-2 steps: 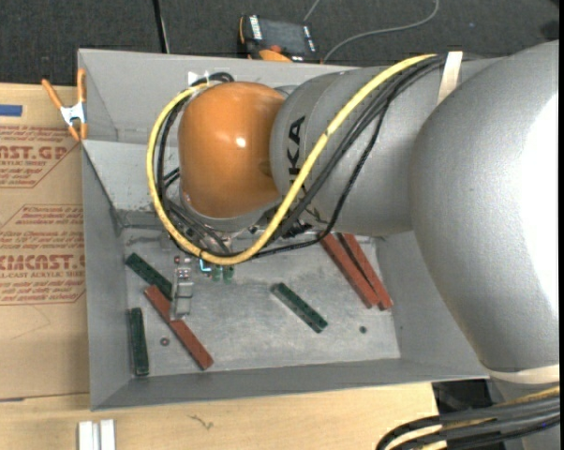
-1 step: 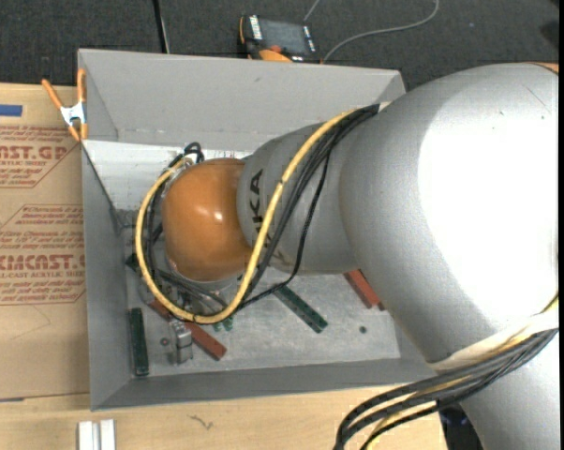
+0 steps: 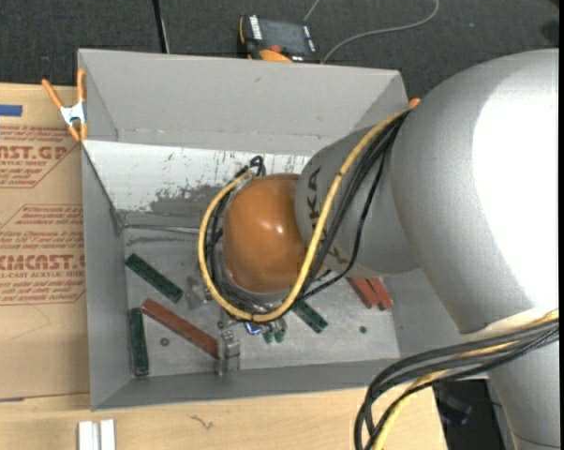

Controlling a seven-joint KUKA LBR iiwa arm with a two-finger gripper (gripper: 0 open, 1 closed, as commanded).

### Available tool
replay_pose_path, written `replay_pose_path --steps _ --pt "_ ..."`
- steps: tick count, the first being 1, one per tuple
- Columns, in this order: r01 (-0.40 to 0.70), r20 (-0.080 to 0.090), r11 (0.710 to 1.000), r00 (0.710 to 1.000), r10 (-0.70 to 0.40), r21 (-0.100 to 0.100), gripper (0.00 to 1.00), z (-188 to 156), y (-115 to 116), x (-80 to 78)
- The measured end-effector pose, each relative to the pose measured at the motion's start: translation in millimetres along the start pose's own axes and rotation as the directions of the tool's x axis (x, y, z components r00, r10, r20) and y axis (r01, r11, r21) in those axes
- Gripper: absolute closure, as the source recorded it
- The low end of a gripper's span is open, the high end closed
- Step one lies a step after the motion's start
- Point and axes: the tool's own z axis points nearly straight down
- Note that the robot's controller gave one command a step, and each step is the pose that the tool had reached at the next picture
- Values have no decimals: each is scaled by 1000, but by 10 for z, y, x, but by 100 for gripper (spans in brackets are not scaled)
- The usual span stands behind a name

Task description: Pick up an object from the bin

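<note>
Robotics lab: big white industrial arm point(image 3: 493, 186), yellow and black cables point(image 3: 204, 237) looped on it, scuffed grey metal bin point(image 3: 235, 92) on wooden surface point(image 3: 282, 425), dark carpet point(image 3: 66, 12), wired black-orange device point(image 3: 277, 37) behind.

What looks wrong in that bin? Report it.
Nothing spilled or broken. Only the bin shows heavy dark scuffs on its sloping back wall; several green sticks and a brown stick lie loosely scattered.

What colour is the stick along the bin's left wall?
That long flat stick is dark green; camera view.
</note>
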Motion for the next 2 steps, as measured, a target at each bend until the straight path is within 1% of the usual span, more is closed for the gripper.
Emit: replay_pose_path --steps 1,2 --pt "3 3 1000 1000 -3 -2 100 -3 25 -14" --pt "5 11 1000 1000 -5 -2 100 -1705 83 -98"
